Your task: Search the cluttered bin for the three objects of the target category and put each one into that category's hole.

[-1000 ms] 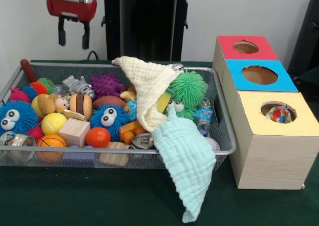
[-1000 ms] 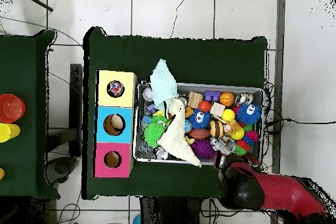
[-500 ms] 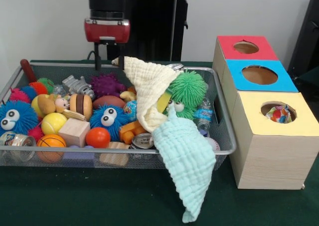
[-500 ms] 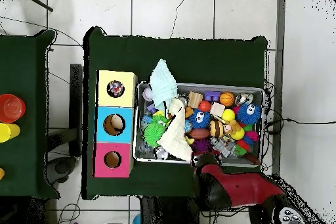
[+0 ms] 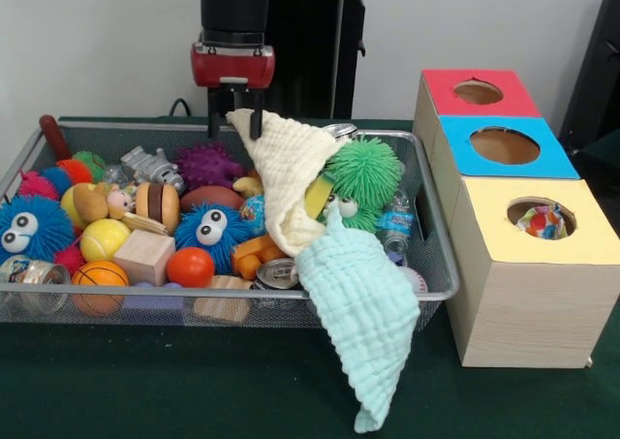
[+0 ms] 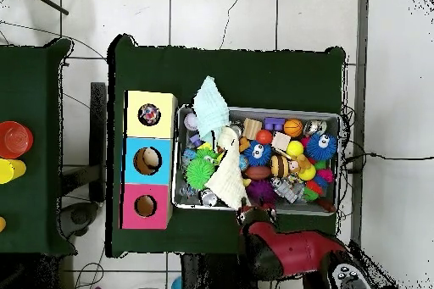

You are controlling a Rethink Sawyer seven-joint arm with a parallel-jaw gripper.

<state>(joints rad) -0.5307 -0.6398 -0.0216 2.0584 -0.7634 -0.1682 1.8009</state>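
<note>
Now that your tool (image 5: 233, 122) has swung across from ten o'clock, its open fingers straddle the cream cloth (image 5: 289, 172) corner at the bin's (image 5: 441, 265) twelve o'clock rim. You're likely set to grasp a cloth target.

The cream cloth (image 5: 291, 172) and the pale blue cloth (image 5: 360, 308) cover whatever lies beneath them in the bin (image 5: 438, 265). The thing inside the yellow box's hole (image 5: 541, 218) is too small to name. From overhead the arm hides its hand (image 5: 234, 109).
</note>
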